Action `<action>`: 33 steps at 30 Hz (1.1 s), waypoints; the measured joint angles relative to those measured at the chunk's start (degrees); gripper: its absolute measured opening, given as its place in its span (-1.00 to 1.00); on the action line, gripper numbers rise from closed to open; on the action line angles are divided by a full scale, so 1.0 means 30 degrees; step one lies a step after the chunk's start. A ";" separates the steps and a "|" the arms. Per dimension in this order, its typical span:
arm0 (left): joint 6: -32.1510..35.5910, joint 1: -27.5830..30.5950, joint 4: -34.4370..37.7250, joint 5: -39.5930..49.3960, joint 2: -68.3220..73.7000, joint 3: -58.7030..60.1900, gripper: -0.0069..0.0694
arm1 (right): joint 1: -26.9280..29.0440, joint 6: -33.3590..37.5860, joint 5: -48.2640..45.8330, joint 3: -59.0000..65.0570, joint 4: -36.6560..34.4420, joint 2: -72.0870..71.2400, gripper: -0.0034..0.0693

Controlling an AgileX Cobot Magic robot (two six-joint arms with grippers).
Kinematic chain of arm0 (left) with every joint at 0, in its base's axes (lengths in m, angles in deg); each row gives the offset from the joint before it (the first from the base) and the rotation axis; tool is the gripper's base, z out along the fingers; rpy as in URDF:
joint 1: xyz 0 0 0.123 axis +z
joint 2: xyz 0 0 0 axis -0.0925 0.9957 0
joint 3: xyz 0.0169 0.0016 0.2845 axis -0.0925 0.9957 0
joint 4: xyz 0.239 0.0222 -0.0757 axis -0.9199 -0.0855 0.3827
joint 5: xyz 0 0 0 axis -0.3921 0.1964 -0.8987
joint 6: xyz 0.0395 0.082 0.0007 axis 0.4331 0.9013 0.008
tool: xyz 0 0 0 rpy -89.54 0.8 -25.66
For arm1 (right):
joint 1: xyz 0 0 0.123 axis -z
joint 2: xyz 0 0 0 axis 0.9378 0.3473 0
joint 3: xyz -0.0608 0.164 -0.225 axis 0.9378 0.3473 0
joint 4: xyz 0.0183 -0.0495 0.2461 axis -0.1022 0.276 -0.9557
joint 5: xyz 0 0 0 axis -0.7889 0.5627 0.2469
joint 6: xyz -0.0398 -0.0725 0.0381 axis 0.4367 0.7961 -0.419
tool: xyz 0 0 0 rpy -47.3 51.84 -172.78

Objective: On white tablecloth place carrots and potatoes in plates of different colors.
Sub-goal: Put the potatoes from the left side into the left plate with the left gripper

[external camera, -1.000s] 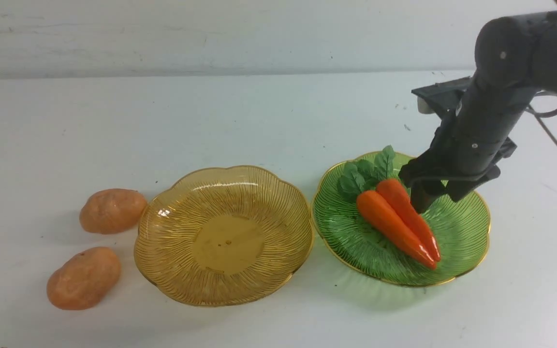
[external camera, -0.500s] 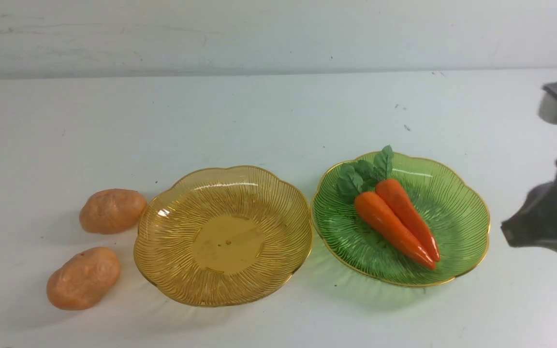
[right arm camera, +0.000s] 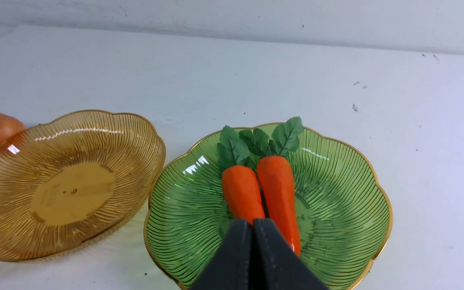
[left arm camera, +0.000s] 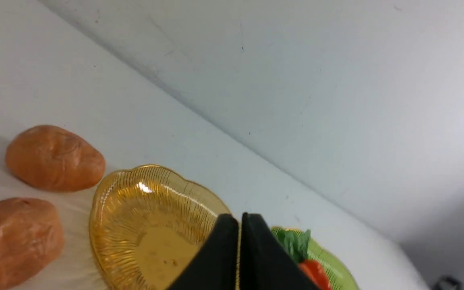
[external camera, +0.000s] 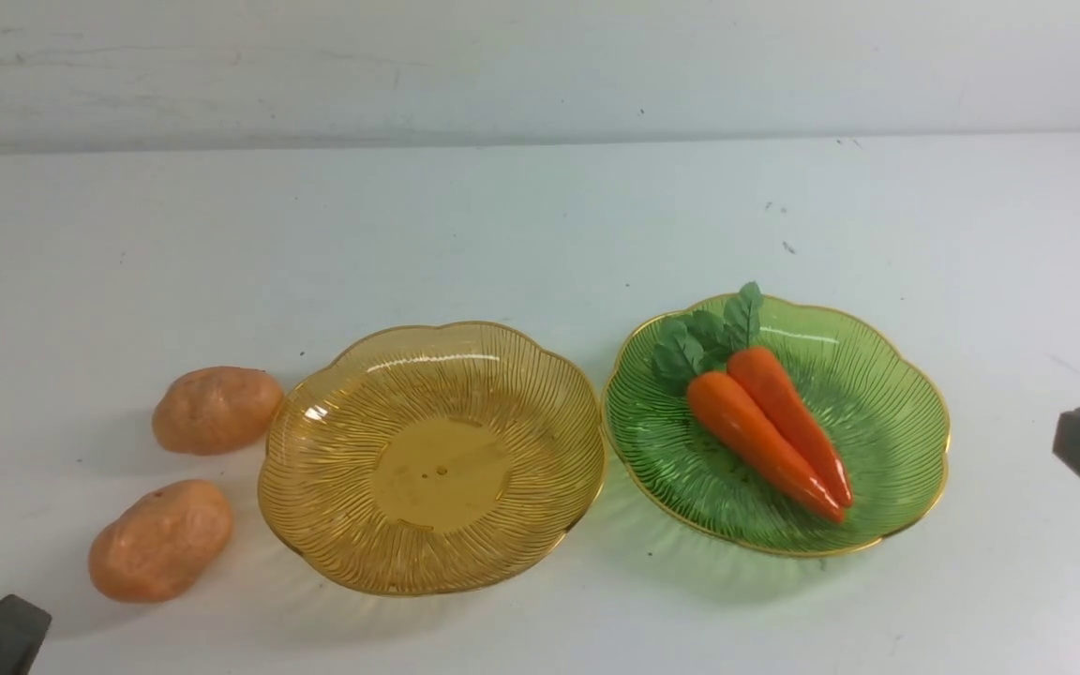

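Both orange tapered carrots with green leaf tops (external camera: 765,447) lie side by side in the green scalloped glassy plate (external camera: 887,469), presumably to keep one vegetable per colour. The amber ribbed plate (external camera: 442,473) is bare, likely meant for the two lumpy tan potatoes (external camera: 161,542) beside it on the white cloth surface (external camera: 465,225). The right fingers (right arm camera: 252,225) are together, holding nothing; the left fingers (left arm camera: 240,219) also look closed and empty, though they are blurred. Since the earlier frame, the right arm has withdrawn from the green plate, and the left has entered near the potatoes.
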 joint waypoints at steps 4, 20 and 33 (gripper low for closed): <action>0.0336 0.0000 -0.2550 0.4828 0.4004 -0.3336 -0.83 | 0.0000 0.0048 0.0000 0.0000 -0.0046 0.0112 -0.95; 0.1341 0.0000 -1.1224 1.2027 1.6672 -1.0002 -0.43 | 0.0000 0.0063 -0.0886 0.0017 -0.0770 -0.0054 -0.95; 0.4198 0.0000 -1.0992 0.8873 2.3281 -1.1641 0.87 | 0.0000 0.0063 -0.0967 0.0017 -0.0770 -0.0054 -0.95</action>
